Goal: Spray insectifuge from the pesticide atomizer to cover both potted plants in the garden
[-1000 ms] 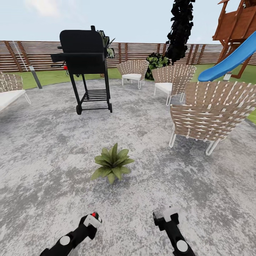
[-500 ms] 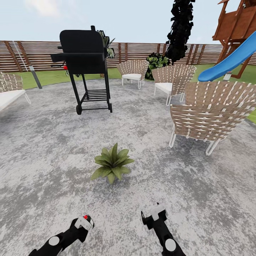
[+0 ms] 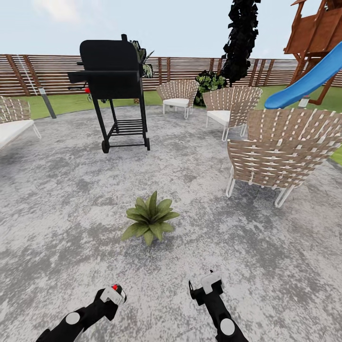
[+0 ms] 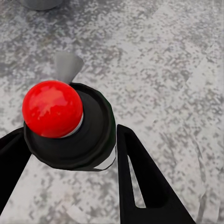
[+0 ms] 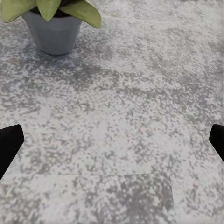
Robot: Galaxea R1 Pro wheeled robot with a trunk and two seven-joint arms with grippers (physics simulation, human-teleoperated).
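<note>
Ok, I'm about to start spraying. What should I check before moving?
1. Pesticide atomizer gripped in left pincer: ok, a finger on each side.
2. Nozzle aimed at the plant: cannot tell.
3. Potted plant ahead on the patio: ok.
4. Right pincer open, empty: ok.
5. Grill and chairs well behind the plant: ok.
6. Second plant's position: cannot tell.

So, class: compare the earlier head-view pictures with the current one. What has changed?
Both arms shifted left: the left gripper, shut on the pesticide atomizer, and the open right gripper. The potted plant and grill stayed put.
</note>
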